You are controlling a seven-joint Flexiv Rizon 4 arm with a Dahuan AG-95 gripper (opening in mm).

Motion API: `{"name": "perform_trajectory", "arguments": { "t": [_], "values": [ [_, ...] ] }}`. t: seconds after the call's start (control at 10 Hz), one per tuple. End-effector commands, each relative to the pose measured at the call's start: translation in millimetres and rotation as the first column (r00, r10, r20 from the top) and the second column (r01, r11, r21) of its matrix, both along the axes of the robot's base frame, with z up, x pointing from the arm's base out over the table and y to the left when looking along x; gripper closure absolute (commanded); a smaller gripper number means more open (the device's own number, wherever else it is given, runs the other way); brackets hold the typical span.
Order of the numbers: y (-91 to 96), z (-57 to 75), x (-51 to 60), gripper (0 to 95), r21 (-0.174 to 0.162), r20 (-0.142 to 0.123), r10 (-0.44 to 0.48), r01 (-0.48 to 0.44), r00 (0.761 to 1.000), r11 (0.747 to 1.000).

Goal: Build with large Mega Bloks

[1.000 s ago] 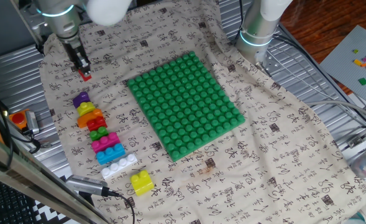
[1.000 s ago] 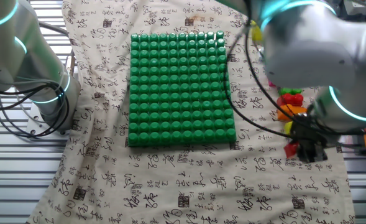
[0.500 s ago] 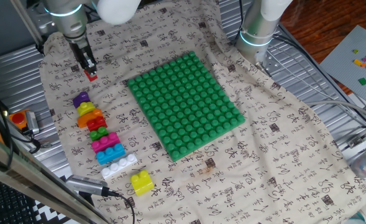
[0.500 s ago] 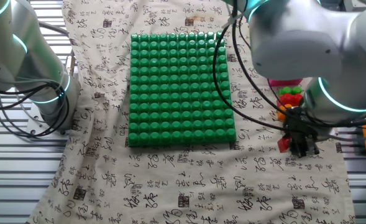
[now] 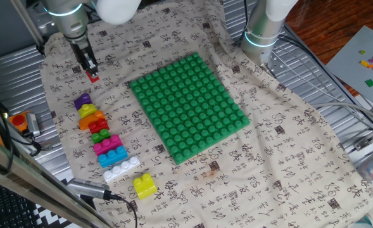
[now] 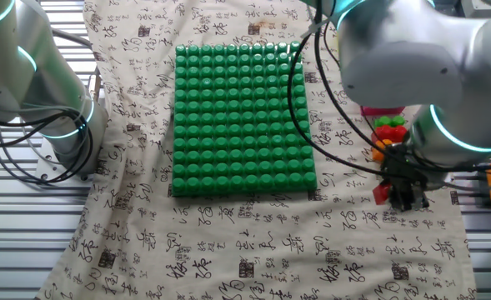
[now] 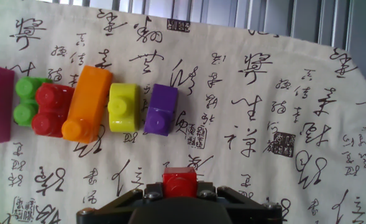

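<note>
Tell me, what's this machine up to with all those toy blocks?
The robot arm's gripper holds a small red block, lifted above the cloth near a row of loose blocks. The row's nearest end is a purple block. The green baseplate has nothing on it yet.

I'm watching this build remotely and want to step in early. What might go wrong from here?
1. The tool pinches only a small red block at its tips, so it may slip or twist in transit.
2. The cloth looks wrinkled under the green baseplate, so pressing down might shift the plate and misalign the studs.
</note>
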State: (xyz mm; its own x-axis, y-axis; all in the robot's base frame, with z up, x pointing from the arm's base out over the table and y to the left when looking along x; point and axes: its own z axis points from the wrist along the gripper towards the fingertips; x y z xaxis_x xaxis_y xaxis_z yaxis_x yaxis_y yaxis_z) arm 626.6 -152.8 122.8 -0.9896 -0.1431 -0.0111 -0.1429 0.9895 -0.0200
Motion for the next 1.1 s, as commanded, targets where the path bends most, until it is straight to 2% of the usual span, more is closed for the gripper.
{"name": "perform_trajectory", "arguments": {
  "t": [0.1, 0.7, 0.8, 1.0, 1.1],
  "values": [
    [0.0, 0.5, -0.1, 95.0, 0.011, -0.007, 0.038, -0.038, 0.999, 0.999],
    [0.0, 0.5, -0.1, 95.0, 0.010, -0.007, 0.059, -0.058, 0.998, 0.998],
    [2.6, 1.9, -2.9, 95.0, 0.009, -0.008, 0.051, -0.051, 0.999, 0.999],
    [19.6, 9.3, -26.5, 95.0, 0.005, -0.002, 0.047, -0.047, 0.999, 0.999],
    [25.2, 11.4, -34.3, 95.0, 0.004, -0.001, 0.044, -0.044, 0.999, 0.999]
  ]
}}
